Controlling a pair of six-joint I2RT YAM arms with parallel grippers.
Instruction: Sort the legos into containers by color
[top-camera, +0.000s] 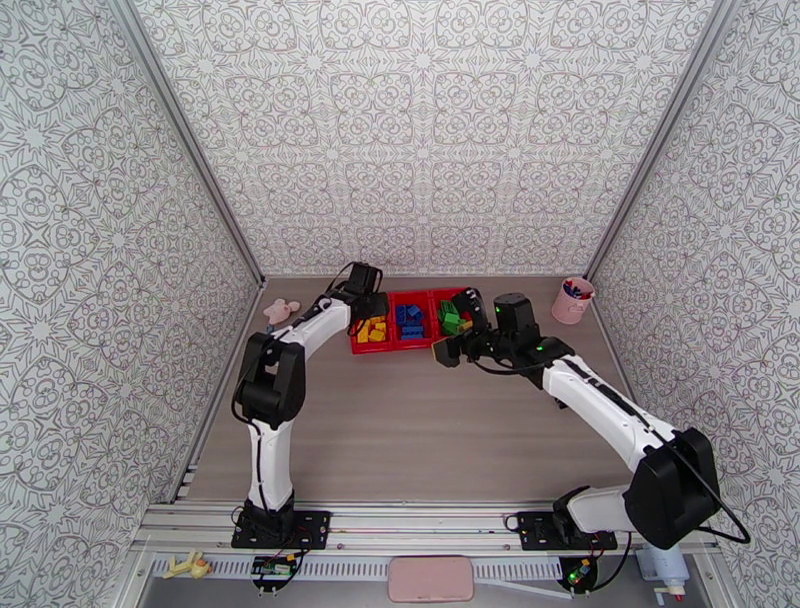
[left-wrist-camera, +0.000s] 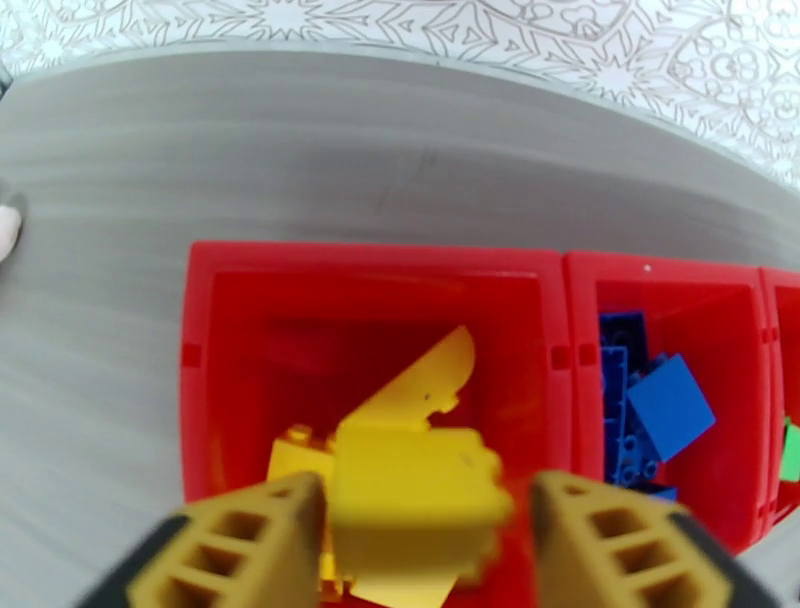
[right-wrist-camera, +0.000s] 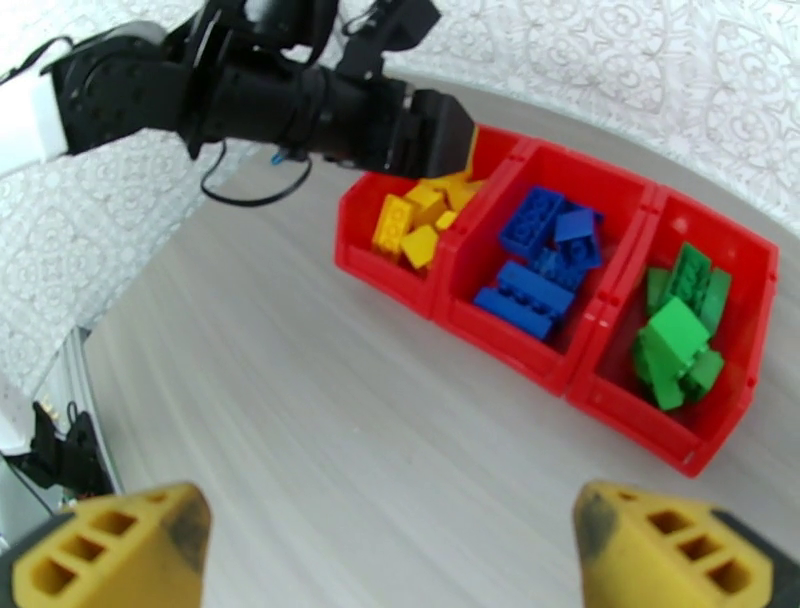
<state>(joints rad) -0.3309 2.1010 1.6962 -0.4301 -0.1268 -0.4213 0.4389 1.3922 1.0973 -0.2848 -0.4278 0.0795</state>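
Spreading beneath both arms, the bench (top-camera: 400, 440) carries a red tray (left-wrist-camera: 370, 258) directly below the left claw (left-wrist-camera: 425, 500) and ahead of the wide-open, empty right claw (right-wrist-camera: 390, 510), plus a pink cup (top-camera: 572, 300) off to that claw's right, blocking nothing. The left claw stands parted around a blurred yellow brick (left-wrist-camera: 415, 480) over the tray's yellow pile, seemingly loose. The brick is probably light, stiff and slick, so it suits pinching across its flat sides.

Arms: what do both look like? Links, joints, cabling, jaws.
The left arm and right arm match: white tubular links, bulky black joint housings and black base plates. Thin black cables loop loosely beside the links. The jaws are mustard-yellow plastic with rectangular cut-out pockets, on black mounts. A small green light glows near the right wrist.
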